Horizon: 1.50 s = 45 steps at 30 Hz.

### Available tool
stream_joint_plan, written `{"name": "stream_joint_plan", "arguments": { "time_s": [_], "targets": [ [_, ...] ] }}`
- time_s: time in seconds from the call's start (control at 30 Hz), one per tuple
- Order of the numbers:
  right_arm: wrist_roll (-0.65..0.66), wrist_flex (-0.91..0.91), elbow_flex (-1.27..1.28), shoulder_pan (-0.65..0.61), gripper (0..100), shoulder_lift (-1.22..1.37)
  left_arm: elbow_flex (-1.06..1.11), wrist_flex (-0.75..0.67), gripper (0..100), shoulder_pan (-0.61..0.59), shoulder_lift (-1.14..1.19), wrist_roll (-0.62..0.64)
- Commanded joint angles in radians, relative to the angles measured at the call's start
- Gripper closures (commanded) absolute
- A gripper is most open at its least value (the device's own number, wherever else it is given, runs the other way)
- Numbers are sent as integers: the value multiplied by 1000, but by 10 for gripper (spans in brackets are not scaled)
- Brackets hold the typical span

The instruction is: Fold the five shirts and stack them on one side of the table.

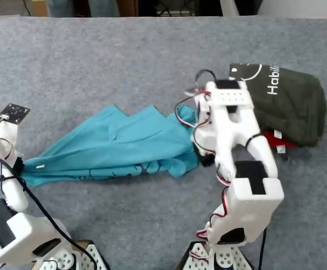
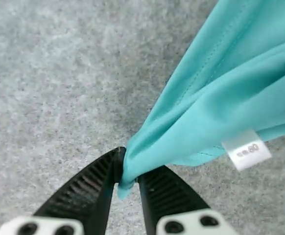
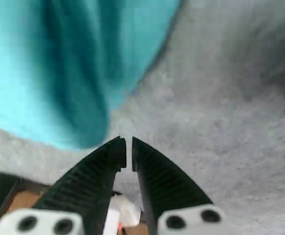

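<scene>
A teal shirt (image 1: 118, 149) lies bunched and stretched across the middle of the grey mat. At its left end, my left gripper (image 1: 19, 167) is shut on a pinched corner of the teal cloth (image 2: 201, 98), near a small white label (image 2: 246, 149); in the left wrist view the left gripper (image 2: 126, 169) has cloth between its tips. My right gripper (image 1: 201, 154) stands at the shirt's right end. In the right wrist view the right gripper (image 3: 127, 147) is shut with nothing in it, just off the teal shirt's edge (image 3: 59, 73), above bare mat.
A folded dark green shirt (image 1: 290, 104) sits at the right side of the table on top of a red one (image 1: 277, 138). Open grey mat (image 1: 96, 67) stretches behind and in front of the teal shirt. Both arm bases stand at the near edge.
</scene>
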Motion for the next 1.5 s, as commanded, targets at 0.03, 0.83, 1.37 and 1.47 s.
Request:
{"name": "stream_joint_plan", "arguments": {
  "time_s": [0.03, 0.83, 1.37, 1.47],
  "targets": [
    [66, -9, 51, 18, 972, -48, -4, -5, 970, 5, -28, 14],
    [2, -11, -857, -385, 727, 237, 10, -6, 970, 8, -26, 14],
    [2, 132, -1710, -385, 733, 1010, 12, -6, 970, 24, -28, 14],
    [3, 124, -1710, -388, 733, 1036, 12, -6, 970, 24, -28, 14]
  ]
}}
